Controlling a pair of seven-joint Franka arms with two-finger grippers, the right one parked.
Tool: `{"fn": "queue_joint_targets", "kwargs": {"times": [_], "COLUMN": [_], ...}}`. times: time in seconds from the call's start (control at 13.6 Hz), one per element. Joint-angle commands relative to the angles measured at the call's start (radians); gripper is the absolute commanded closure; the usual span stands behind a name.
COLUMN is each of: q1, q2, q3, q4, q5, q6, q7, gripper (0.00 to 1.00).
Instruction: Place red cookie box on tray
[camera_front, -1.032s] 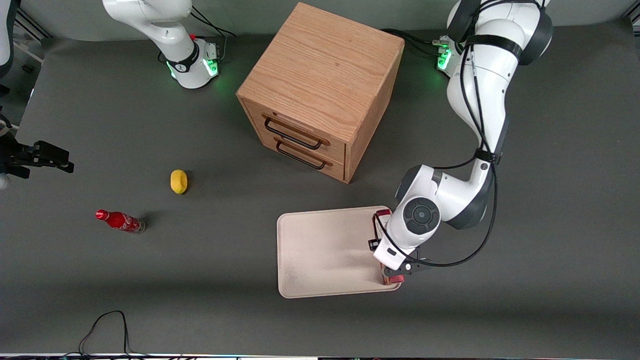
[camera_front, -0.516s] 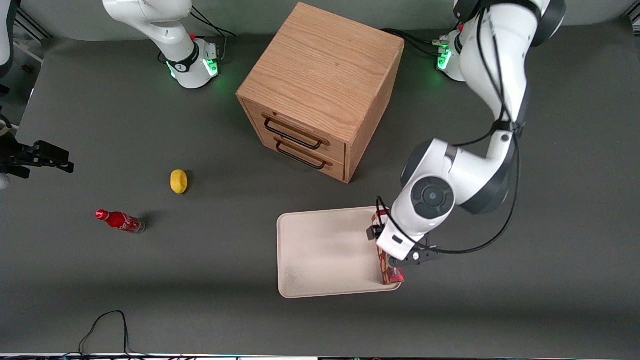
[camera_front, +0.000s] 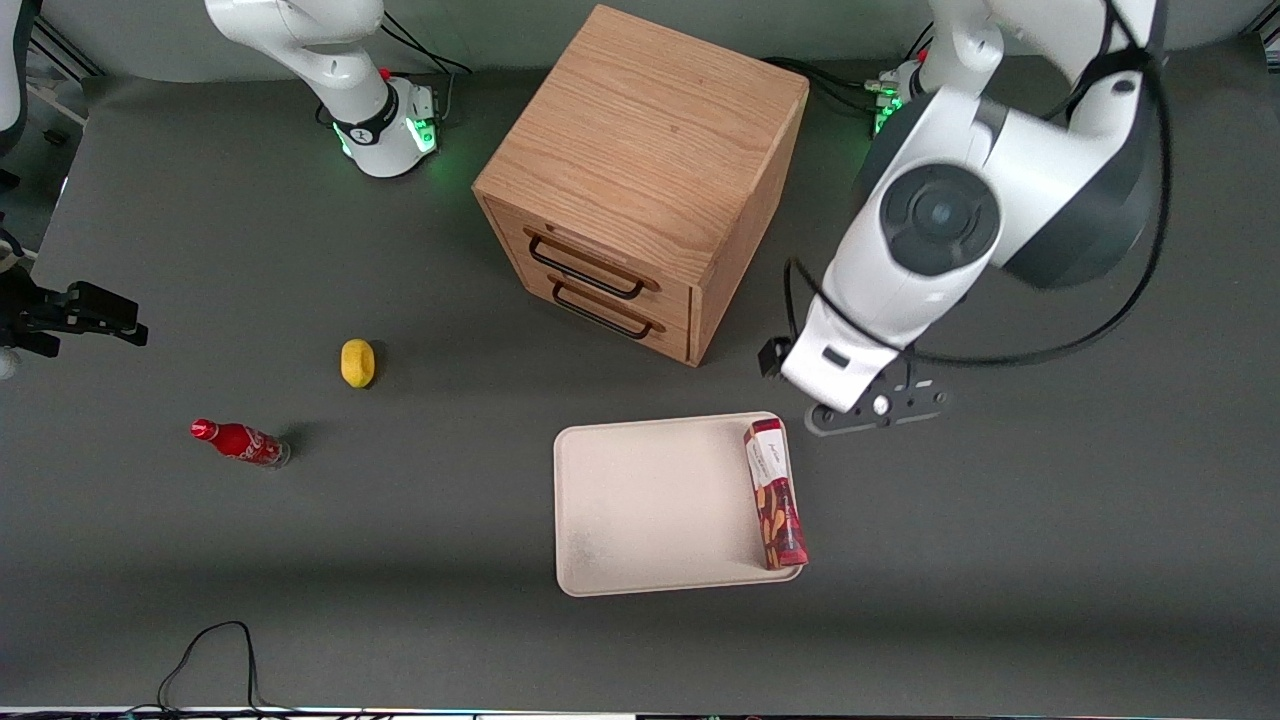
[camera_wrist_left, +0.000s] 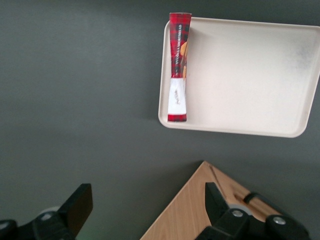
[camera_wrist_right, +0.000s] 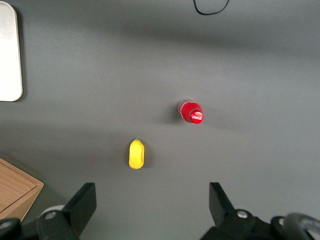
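Observation:
The red cookie box (camera_front: 775, 493) lies flat in the cream-white tray (camera_front: 650, 505), along the tray edge toward the working arm's end, white label end pointing at the cabinet. The left wrist view shows the same box (camera_wrist_left: 178, 66) resting against the tray (camera_wrist_left: 245, 75) rim. My gripper (camera_front: 868, 412) hangs high above the table, farther from the front camera than the tray and beside the cabinet. It is open, with its dark fingers (camera_wrist_left: 80, 206) spread wide and nothing between them.
A wooden drawer cabinet (camera_front: 640, 180) with two black handles stands farther from the front camera than the tray. A yellow lemon (camera_front: 357, 362) and a small red soda bottle (camera_front: 240, 442) lie toward the parked arm's end of the table.
My gripper has let go of the red cookie box, risen and drawn back toward the cabinet. The box stays lying in the tray.

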Motion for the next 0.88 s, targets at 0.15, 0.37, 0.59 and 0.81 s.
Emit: {"fn": "queue_joint_targets", "kwargs": {"times": [0.15, 0.37, 0.59, 0.81], "q1": [0.059, 0.168, 0.298, 0.409], "q2": [-0.136, -0.273, -0.333, -0.386], "q3": [0.012, 0.012, 0.012, 0.012], "q4": [-0.116, -0.273, -0.329, -0.408], "q5": [0.006, 0.008, 0.005, 0.003], "q6": [-0.056, -0.025, -0.032, -0.008], "q7": [0.006, 0.148, 0.337, 0.515], "gripper": [0.0, 0.0, 0.0, 0.0]}}
